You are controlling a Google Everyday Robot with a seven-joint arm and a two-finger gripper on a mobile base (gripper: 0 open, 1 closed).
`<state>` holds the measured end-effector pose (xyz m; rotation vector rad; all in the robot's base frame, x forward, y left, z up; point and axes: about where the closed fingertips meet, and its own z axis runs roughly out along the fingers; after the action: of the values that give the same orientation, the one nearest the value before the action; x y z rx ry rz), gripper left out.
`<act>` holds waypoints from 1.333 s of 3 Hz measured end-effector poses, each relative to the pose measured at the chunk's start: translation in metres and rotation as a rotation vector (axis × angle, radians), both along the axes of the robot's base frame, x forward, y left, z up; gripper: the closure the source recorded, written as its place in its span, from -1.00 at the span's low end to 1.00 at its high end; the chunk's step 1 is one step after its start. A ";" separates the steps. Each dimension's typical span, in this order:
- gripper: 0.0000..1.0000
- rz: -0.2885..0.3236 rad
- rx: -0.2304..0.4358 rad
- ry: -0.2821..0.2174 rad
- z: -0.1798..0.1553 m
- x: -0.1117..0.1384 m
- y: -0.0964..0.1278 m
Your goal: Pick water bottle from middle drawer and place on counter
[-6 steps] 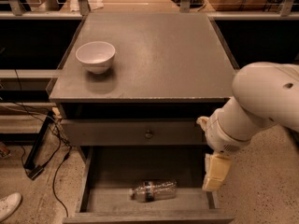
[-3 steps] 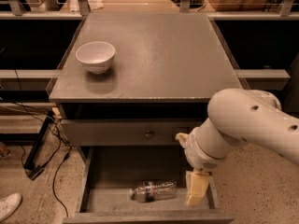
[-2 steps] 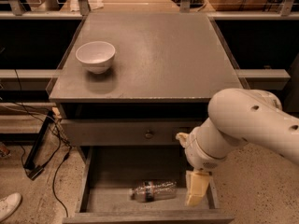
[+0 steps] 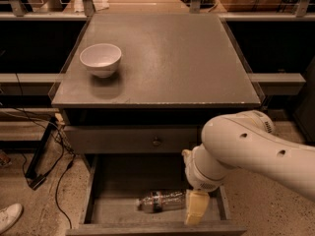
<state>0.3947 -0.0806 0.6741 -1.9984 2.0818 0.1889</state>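
The water bottle (image 4: 161,201) lies on its side on the floor of the open middle drawer (image 4: 115,208), near the drawer's front. My gripper (image 4: 196,208) hangs from the white arm (image 4: 256,149) and reaches down into the drawer just right of the bottle's end. Its cream-coloured finger stands next to the bottle; I cannot tell whether they touch. The counter (image 4: 167,58) is the grey top of the cabinet above.
A white bowl (image 4: 101,59) stands at the left of the counter. A shut drawer front with a round knob (image 4: 156,141) sits above the open drawer. Cables (image 4: 47,156) and a white shoe (image 4: 9,215) lie on the floor at the left.
The arm has swung left and lower, bringing the gripper from the drawer's right side down next to the bottle. The bottle and bowl have not moved.
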 end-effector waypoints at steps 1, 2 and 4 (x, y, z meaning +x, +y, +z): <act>-1.00 -0.009 0.001 -0.008 -0.010 0.012 0.005; -1.00 -0.006 0.013 -0.013 -0.021 0.025 0.009; -1.00 -0.012 0.053 0.023 -0.051 0.040 0.013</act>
<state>0.4349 -0.0675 0.6230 -1.9620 2.0791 0.2634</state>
